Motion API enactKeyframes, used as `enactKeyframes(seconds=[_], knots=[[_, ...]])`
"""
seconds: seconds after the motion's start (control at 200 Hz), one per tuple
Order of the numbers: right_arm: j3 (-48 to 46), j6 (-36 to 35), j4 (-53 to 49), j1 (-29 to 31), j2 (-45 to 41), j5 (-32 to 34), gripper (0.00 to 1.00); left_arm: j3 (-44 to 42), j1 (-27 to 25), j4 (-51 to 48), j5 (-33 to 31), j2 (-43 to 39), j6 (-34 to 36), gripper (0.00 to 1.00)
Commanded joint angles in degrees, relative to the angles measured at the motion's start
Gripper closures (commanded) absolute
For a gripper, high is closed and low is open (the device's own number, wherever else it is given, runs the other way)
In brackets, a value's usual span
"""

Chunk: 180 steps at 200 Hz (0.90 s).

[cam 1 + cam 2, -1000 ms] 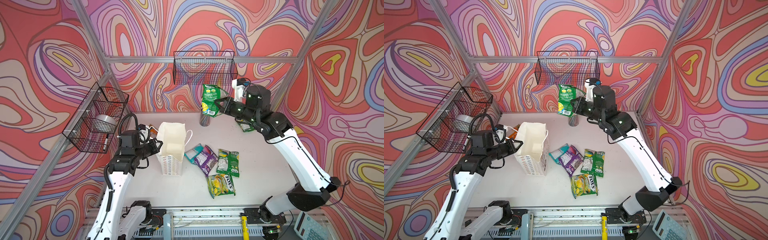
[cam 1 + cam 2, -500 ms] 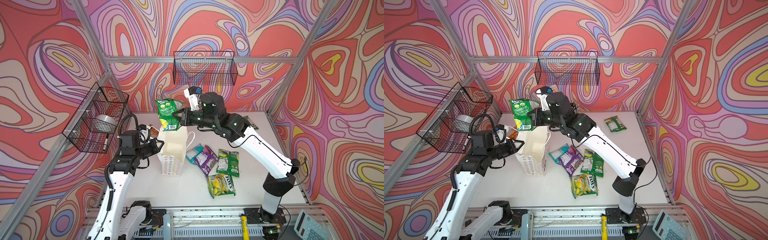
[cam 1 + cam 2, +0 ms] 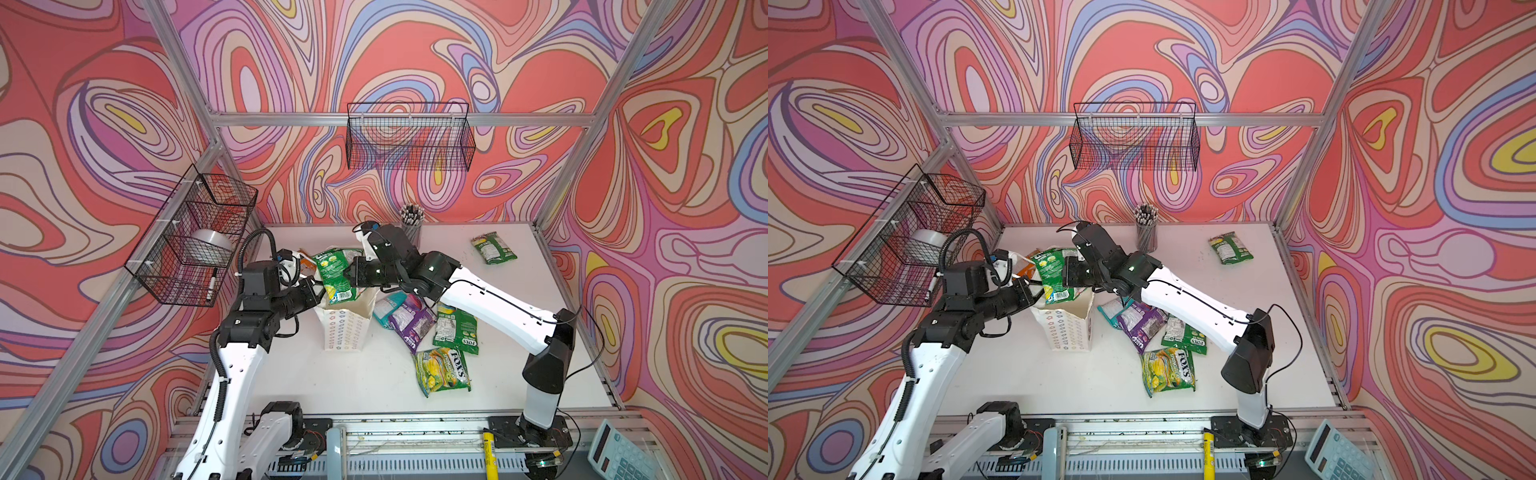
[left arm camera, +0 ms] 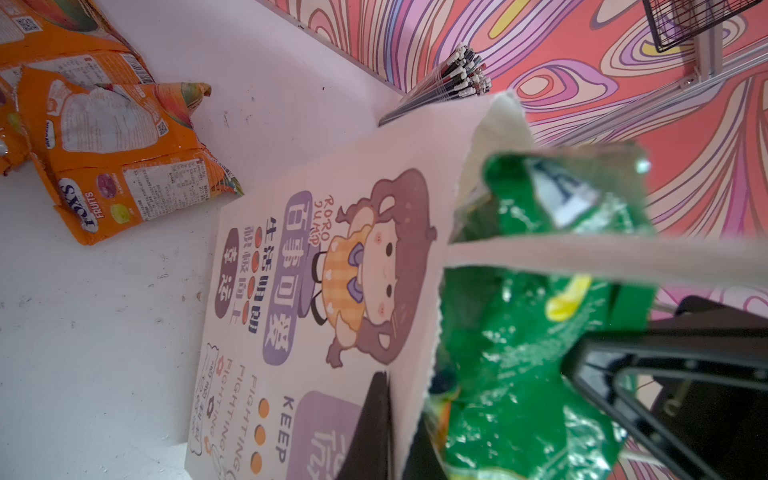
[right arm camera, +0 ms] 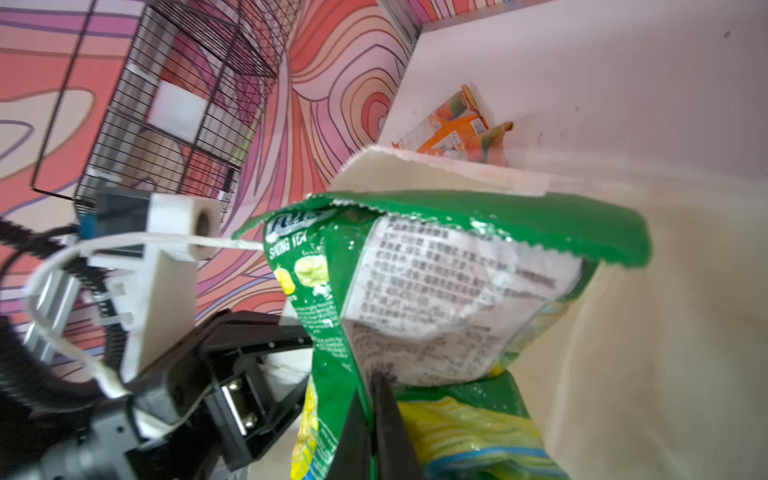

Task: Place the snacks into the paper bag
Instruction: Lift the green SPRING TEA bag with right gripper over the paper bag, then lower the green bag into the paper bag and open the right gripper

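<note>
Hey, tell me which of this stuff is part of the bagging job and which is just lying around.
Job: paper bag, green pouch at its mouth, pouch pile beside it, far green pouch, orange pouches.
Lying about: pencil cup, wire baskets, calculator.

The white paper bag [image 3: 344,330] stands upright on the counter [image 3: 365,388], mouth open. Rows of small star outlines run down its side, and a cartoon girl is printed on its face. A green Spring Tea pouch [image 3: 335,275] hangs upright right over that mouth, barcode end down at the rim. At the bag's 3 o'clock there's a flat, fanned pile: a teal pouch [image 3: 385,304], a purple pouch [image 3: 412,325] overlapping it, and a second green pouch [image 3: 456,331] touching the purple one. At 4 o'clock lies a green-and-yellow FOX'S pouch [image 3: 443,371]. Out at 2 o'clock, well apart, another green pouch [image 3: 494,248] lies label-up. Orange pouches [image 4: 112,137] overlap at 11 o'clock, near the bag.
</note>
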Motion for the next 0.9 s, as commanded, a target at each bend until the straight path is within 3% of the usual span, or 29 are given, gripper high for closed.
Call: enactKeyframes(seconds=[0.0,0.25,0.446,0.896], knots=[[-2.11,1.58,0.61,0.53,-4.73,5.22,1.00,-0.48,0.49,1.36,0.35,-0.33,-0.24,1.00],[-4.46,2.69,-2.75,0.74,-6.70,12.15,1.00,-0.68,0.67,1.79,0.67,-0.37,-0.41,1.00],[-3.99,2.53,-2.96,0.78,-5.42,12.35,1.00,-0.74,0.71,1.91,0.82,-0.28,-0.49,1.00],[-1.10,-0.85,-1.23,0.83,-3.05,8.90,0.65,-0.74,0.93,1.89,0.68,-0.19,-0.49,1.00]])
